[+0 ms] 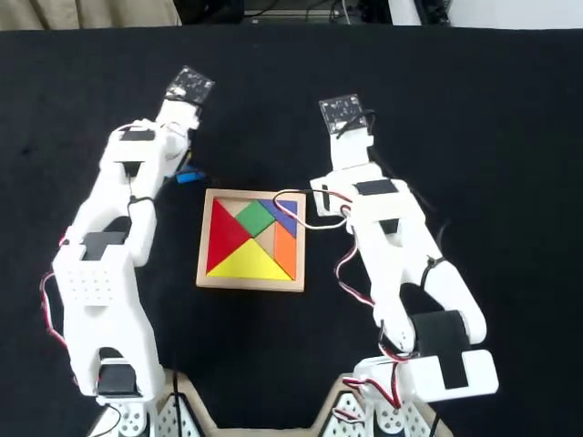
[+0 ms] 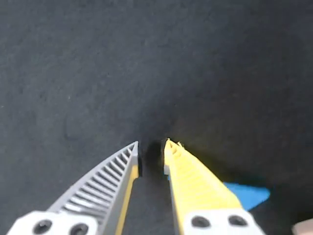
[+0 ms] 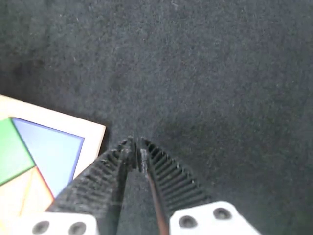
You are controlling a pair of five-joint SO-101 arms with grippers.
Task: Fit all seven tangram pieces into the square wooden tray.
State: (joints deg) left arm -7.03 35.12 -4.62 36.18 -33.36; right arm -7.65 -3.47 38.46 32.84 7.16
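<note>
Left gripper (image 2: 151,147) slightly parted near blue piece (image 2: 247,193); right gripper (image 3: 135,144) closed beside tray (image 3: 95,129)

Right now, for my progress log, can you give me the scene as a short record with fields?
Tray: on the table, between the arms
In tray: red triangle, yellow triangle, green square, orange parallelogram, purple piece
Outside tray: blue piece, on the table beside the left gripper
Left gripper: slightly open, empty
Right gripper: shut, empty, by a tray corner
</note>
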